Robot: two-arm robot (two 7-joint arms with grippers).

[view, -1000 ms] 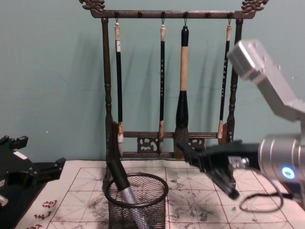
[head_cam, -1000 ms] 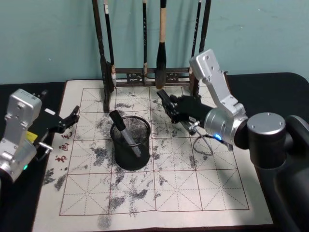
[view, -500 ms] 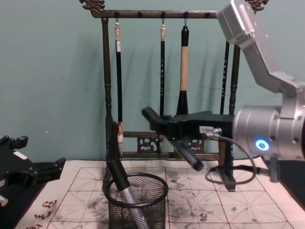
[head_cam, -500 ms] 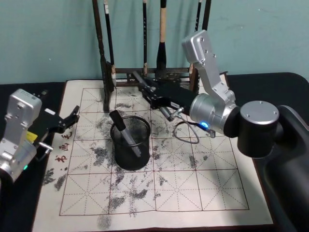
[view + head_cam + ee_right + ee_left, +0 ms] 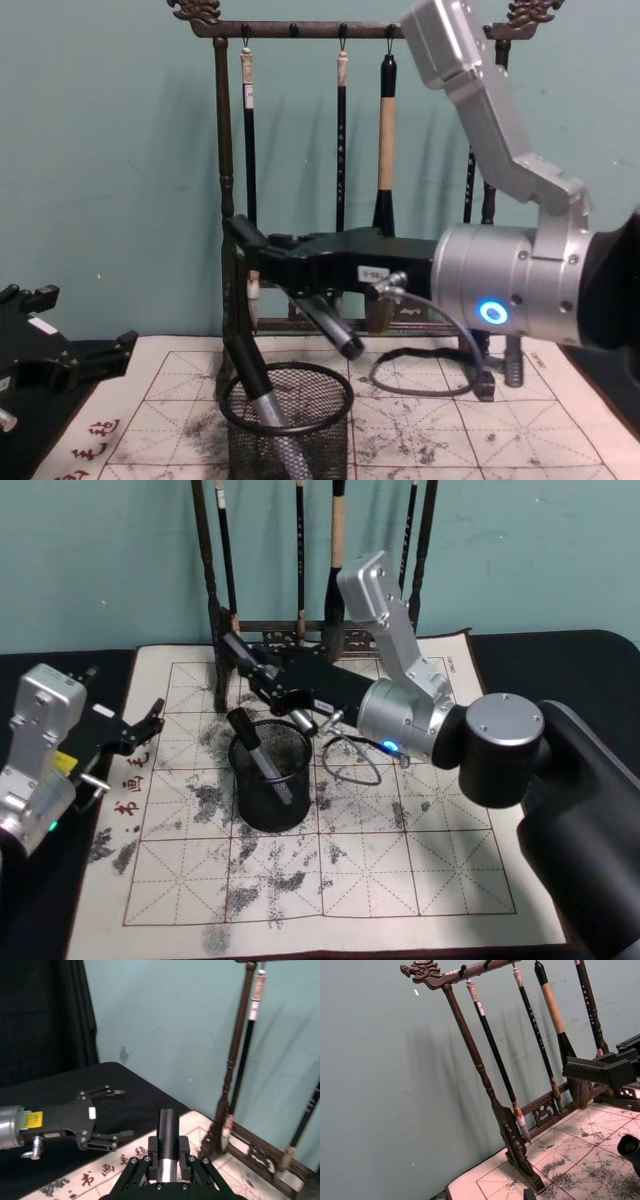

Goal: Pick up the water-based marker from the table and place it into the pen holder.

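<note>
Swung left toward the black wire-mesh pen holder (image 5: 262, 805), your right gripper (image 5: 168, 1162) pinches the probably light, stiff black-capped silver marker (image 5: 167, 1127) mid-barrel; left gripper (image 5: 140, 728) idles spread, left edge.

Silver arm links (image 5: 500, 130), black fingers (image 5: 111, 1092), blue joint light (image 5: 490, 311), looping cable (image 5: 418, 394).

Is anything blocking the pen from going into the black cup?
Nothing visible does. The right gripper holds the marker just above the open pen holder. Another marker leans inside, leaving room. The left gripper sits parked on the left.
</note>
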